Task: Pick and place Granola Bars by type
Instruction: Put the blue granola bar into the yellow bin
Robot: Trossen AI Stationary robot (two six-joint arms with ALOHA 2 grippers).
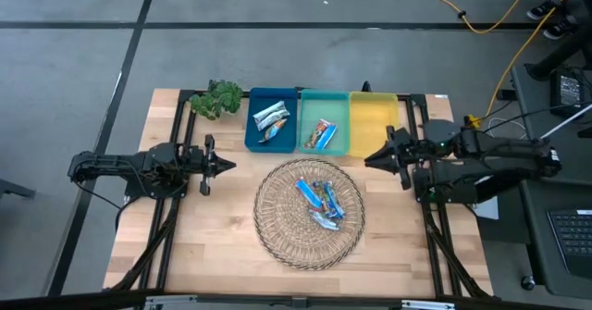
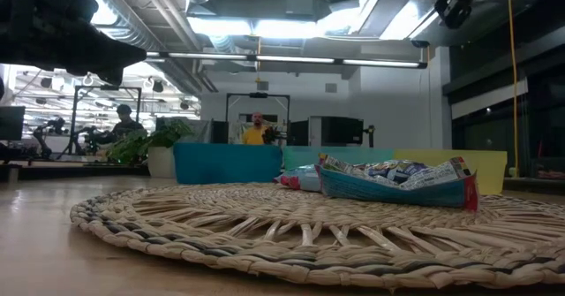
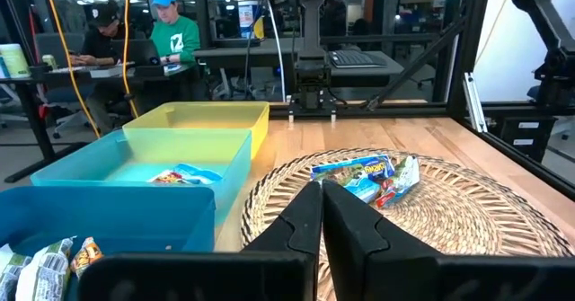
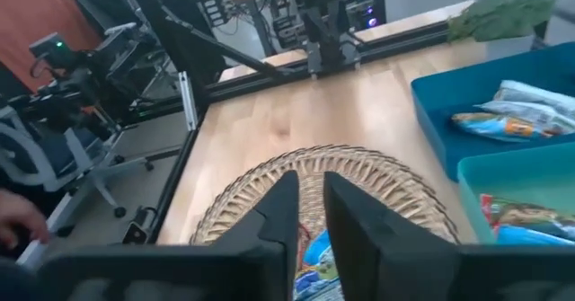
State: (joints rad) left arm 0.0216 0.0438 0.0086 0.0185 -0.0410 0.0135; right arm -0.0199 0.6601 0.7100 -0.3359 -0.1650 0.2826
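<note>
Bars: Granola Bars (image 1: 322,204) lie on mat (image 1: 277,227), frame centre, long axes slanted.
Nearer: right pincer (image 1: 370,158), slightly parted, empty, upper right of them.
Left pincer (image 1: 231,166): pressed together.

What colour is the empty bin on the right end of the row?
Yellow: the empty rectangular plastic bin beside the teal one, clearest in the high view.

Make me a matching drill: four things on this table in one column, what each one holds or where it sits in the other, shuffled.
1. dark blue bin
2. yellow bin
3. woven mat
4. plant

A. blue-wrapped bars piled near its middle
B. no bars in it
C. at the table's far left corner
D. silver-white wrapped bars

Pairs: 1-D, 2-B, 3-A, 4-C
</note>
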